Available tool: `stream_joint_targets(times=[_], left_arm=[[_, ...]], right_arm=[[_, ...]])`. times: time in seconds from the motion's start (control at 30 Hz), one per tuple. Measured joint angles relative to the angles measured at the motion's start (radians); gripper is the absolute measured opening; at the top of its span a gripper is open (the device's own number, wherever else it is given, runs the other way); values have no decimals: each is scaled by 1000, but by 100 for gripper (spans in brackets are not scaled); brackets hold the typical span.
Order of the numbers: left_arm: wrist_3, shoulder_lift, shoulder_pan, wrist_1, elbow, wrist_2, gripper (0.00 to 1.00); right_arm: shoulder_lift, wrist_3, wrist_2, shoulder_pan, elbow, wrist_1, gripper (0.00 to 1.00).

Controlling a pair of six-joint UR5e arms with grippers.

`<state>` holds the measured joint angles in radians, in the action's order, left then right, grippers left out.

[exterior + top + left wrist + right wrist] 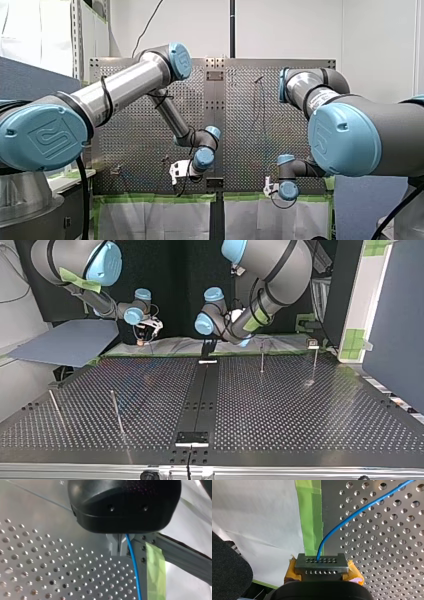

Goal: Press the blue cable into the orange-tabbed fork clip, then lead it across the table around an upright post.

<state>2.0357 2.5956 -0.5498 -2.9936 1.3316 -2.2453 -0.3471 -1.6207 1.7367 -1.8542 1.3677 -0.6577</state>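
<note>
Thin blue cable: held at the holed metal jaw block of my right gripper, at the edge of the perforated metal table by the green tape strip. From there it arcs away over the holes. My left gripper: metal fingers pressed together, cable running just beside them, also near the taped edge.

Two claws: one left claw, one right claw. One blue cable. One perforated bench. Four thin upright metal posts: post and post near the bench's arm-side edge, post and post toward the opposite edge.
</note>
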Motion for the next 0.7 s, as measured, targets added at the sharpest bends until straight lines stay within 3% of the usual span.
stream_joint_targets(times=[0.27,0.7], left_arm=[[-2,-26,-21,38,66,-32,0],[-17,-117,-29,109,177,-50,0]], right_arm=[[0,-2,0,0,0,4,0],[1,-4,-1,3,0,3,0]])
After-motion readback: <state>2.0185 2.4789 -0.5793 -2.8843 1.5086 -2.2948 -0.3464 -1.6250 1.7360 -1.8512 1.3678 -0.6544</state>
